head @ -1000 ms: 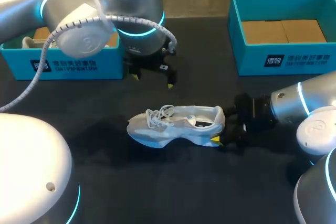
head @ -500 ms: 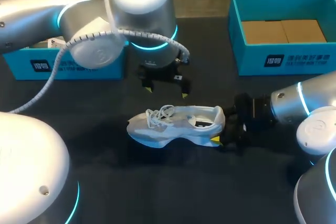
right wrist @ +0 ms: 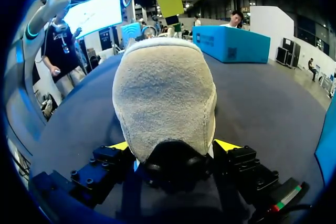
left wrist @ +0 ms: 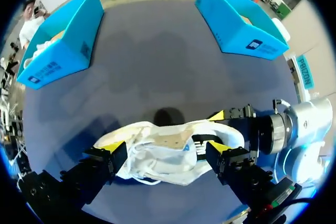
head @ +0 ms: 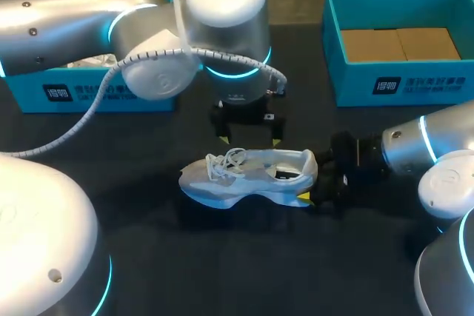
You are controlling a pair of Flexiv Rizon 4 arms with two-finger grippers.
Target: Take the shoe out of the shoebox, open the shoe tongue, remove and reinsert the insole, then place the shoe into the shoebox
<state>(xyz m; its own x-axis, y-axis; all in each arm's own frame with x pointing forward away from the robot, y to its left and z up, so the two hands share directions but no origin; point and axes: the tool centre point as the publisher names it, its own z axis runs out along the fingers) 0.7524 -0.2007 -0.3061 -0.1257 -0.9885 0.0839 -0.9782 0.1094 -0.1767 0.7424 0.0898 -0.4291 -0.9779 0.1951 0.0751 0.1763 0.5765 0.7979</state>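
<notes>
Dark table (head: 244, 257) bears shoe (head: 248, 175); right gripper (head: 309, 186) clamps it; left gripper (head: 250, 139) hovers above.

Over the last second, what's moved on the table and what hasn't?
The left gripper swung rightward from in front of the left shoebox and now hangs open over the shoe. Nothing was grasped or released. The right gripper stayed shut on the shoe's heel; the shoe, that shoebox and the right shoebox kept their places.
</notes>
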